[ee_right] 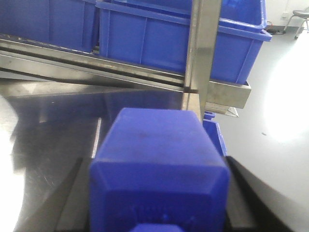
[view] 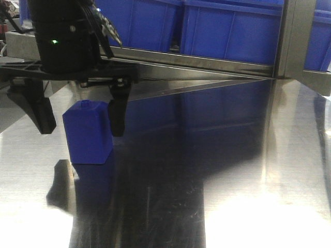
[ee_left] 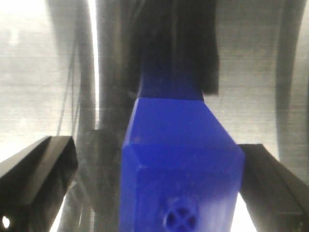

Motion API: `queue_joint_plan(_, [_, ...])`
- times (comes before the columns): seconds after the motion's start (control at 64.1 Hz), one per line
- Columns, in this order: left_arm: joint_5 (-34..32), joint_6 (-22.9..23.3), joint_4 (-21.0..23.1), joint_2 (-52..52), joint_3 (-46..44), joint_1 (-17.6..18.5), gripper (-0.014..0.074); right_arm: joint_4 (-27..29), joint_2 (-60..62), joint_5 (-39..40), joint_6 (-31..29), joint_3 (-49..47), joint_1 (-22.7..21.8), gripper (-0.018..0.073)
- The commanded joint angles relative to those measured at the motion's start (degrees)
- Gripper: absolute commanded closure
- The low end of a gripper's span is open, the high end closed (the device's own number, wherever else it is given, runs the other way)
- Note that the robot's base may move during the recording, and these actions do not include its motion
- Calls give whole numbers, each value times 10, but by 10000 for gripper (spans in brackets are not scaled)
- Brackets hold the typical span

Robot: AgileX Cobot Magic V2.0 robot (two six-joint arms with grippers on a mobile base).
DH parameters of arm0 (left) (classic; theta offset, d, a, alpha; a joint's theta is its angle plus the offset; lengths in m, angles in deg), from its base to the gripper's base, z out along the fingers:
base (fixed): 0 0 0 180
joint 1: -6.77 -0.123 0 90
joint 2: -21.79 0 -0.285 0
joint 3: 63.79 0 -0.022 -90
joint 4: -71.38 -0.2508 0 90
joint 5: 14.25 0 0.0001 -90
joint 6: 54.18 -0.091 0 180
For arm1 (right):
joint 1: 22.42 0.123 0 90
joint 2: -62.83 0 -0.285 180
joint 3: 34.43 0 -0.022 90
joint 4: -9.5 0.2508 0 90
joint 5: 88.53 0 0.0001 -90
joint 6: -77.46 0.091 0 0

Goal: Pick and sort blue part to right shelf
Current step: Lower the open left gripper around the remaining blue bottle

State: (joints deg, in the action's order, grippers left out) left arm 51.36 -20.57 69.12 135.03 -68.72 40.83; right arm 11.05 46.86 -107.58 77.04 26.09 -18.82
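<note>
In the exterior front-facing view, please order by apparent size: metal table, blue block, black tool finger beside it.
Largest: metal table.
Then: blue block.
Smallest: black tool finger, much narrower than the block; both sit at similar distance, so this ranking is sound.

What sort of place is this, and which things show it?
Probably an industrial sorting station: shiny stainless-steel worktable, big blue plastic storage bins on a metal rack, black robot hand gripping a solid blue plastic block.
</note>
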Motion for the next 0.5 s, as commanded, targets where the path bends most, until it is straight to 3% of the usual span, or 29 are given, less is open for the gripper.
queue_joint_plan(0.0, [-5,-4,3,-22,-19,5,-96,1,-5,53,-4,-15,-4,155])
queue_joint_plan(0.343, [-7,-4,18,-16,-19,5,-92,1,-5,53,-4,-15,-4,155])
queue_joint_plan(0.483, [-4,-4,18,-16,-19,5,-1,1,-5,53,-4,-15,-4,155])
